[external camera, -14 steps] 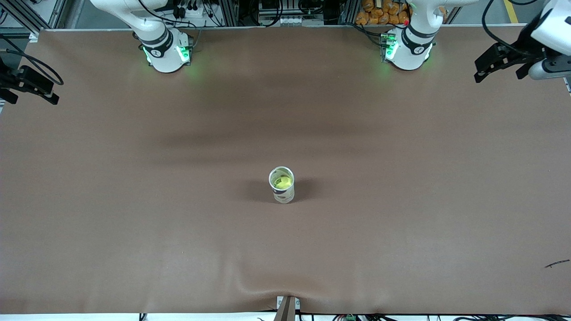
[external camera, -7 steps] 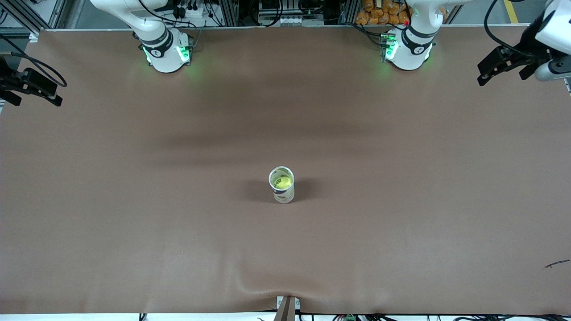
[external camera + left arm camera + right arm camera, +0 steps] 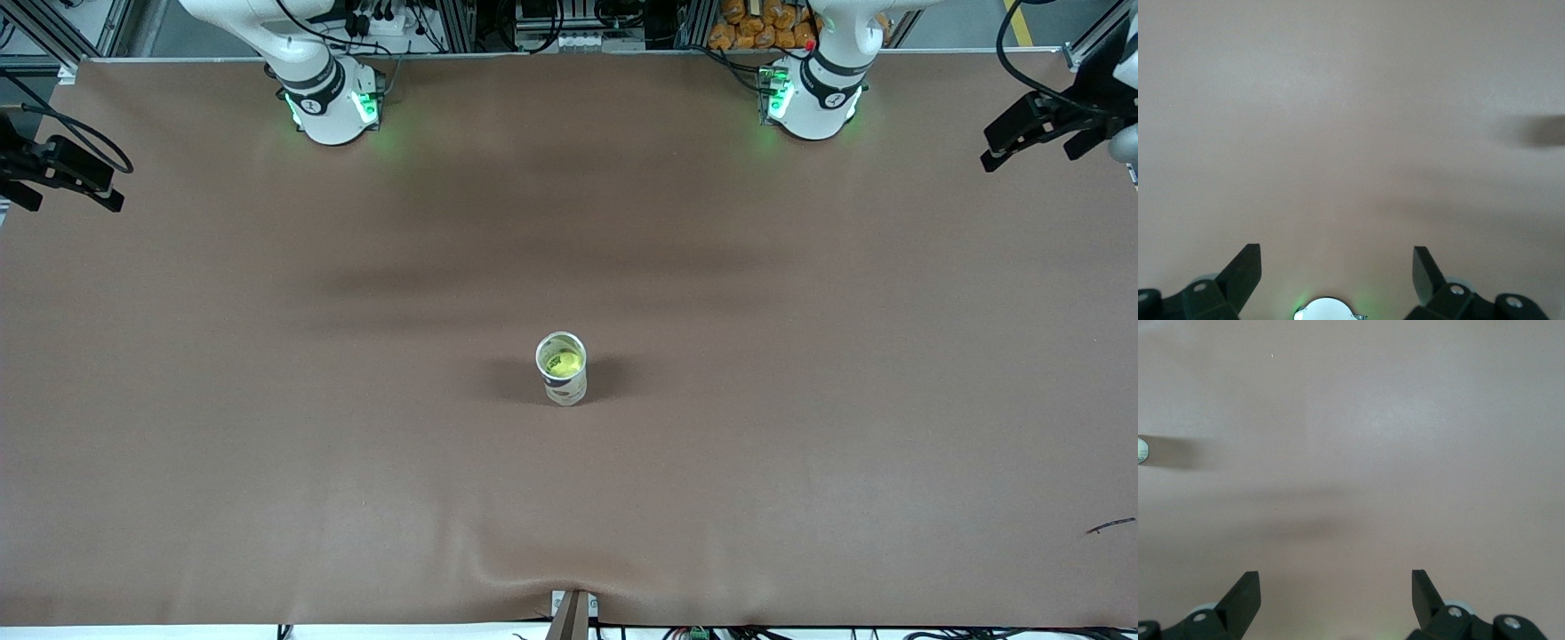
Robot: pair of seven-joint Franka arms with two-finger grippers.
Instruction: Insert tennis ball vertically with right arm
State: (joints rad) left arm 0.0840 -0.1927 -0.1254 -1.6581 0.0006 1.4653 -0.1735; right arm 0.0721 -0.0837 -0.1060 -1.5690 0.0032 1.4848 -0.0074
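So the yellow-green fuzzy tennis ball [image 3: 564, 363] is seated inside the upright clear plastic tube [image 3: 562, 369] mid brown-covered table [image 3: 267, 444]. Left claw [image 3: 1036, 138] and right claw [image 3: 58, 173] are parked over opposite table ends, fingers spread apart, holding nothing.

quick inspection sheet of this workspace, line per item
surface: brown mat, a ripple at its edge nearest the front camera
job's things: tennis ball inside upright clear can, mid-table
clutter: small dark scrap near the left arm's end
grippers: left gripper open, empty, over the mat's edge at its own end; right gripper open, empty, over the edge at its own end
cables: black cables on both wrists
surroundings: frame and gear along the base side
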